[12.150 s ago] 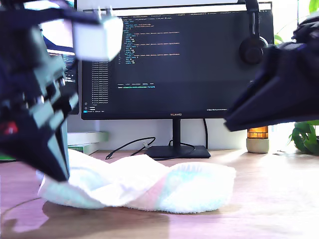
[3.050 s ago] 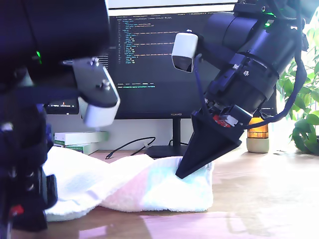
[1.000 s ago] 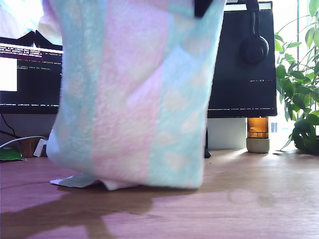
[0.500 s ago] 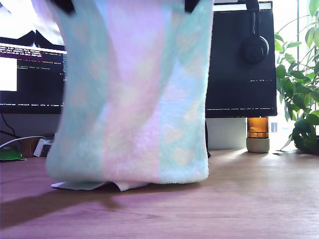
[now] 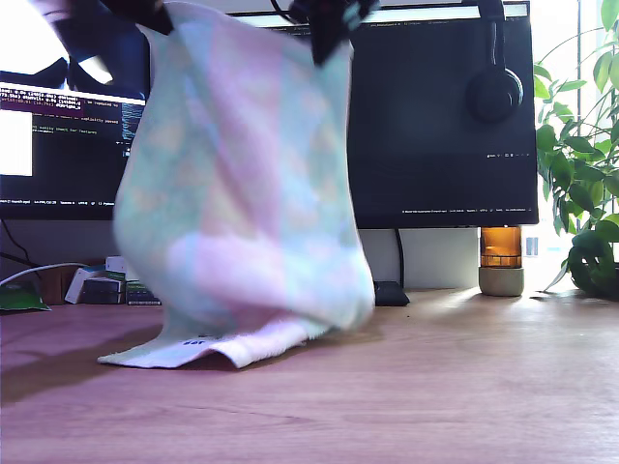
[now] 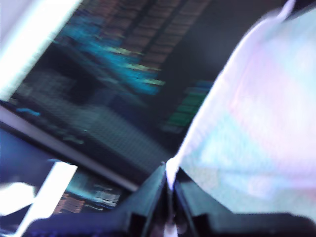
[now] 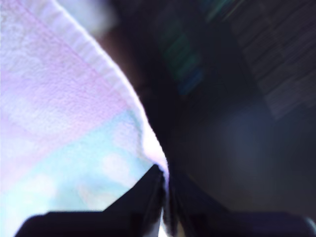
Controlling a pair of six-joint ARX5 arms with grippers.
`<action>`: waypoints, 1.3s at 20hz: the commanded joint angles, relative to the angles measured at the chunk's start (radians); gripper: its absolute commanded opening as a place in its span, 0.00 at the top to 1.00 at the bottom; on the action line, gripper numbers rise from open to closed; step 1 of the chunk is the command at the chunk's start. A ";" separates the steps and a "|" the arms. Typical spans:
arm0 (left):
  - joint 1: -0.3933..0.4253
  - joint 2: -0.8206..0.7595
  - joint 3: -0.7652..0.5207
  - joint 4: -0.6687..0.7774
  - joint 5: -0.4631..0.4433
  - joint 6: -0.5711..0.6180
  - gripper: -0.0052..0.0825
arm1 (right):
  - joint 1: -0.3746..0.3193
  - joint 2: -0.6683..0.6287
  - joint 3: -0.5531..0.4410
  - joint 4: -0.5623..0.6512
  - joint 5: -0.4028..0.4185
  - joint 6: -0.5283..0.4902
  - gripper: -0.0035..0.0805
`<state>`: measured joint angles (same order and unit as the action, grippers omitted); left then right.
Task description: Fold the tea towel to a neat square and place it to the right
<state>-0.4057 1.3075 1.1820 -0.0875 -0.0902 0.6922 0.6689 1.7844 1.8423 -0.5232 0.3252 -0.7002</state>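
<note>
Tea towel (image 5: 247, 184) hangs as a sheet in front of the monitor (image 5: 440, 126), pastel pink and mint bands running down it, picture blurred. Its lower edge lies on the wooden table (image 5: 435, 387), a white strip spread toward the exterior view's left, with a small label showing. Both top corners are held up high. My first gripper (image 6: 169, 190) has its jaws pressed together on one corner of the cloth; my second gripper (image 7: 165, 190) pinches the other corner the same way, hem visible running off from the jaws. In the exterior view a dark gripper body shows at each upper corner of the towel; which is which I cannot tell from the wrist views. Step in hand, by my reading: towel raised and stretched between the two corners, ready to be laid over for a fold; no fold made yet. Next move calls for lowering both corners together, evenly, so the top edge lands on the bottom edge without skew. Headphones (image 5: 491, 92), a plant (image 5: 580, 193) and an amber jar (image 5: 500, 261) stand toward the exterior view's right, well apart from the towel.
</note>
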 commanded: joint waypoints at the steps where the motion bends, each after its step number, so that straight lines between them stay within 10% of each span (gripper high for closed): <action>1: 0.018 0.026 0.057 0.028 0.029 0.023 0.97 | -0.004 -0.010 0.016 0.106 0.020 -0.035 0.97; 10: 0.089 0.108 0.347 -0.025 0.083 0.023 0.97 | -0.017 -0.010 0.092 0.282 0.056 -0.092 0.97; 18: 0.105 0.108 0.354 -0.051 0.083 0.023 0.97 | -0.031 -0.010 0.125 0.270 0.078 -0.161 0.97; 26: 0.045 0.032 0.409 -0.344 0.092 0.015 0.97 | -0.018 -0.017 0.356 -0.203 0.050 -0.153 0.97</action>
<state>-0.3664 1.3815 1.5513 -0.4088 0.0082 0.7109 0.6579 1.7840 2.1769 -0.6926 0.3702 -0.8616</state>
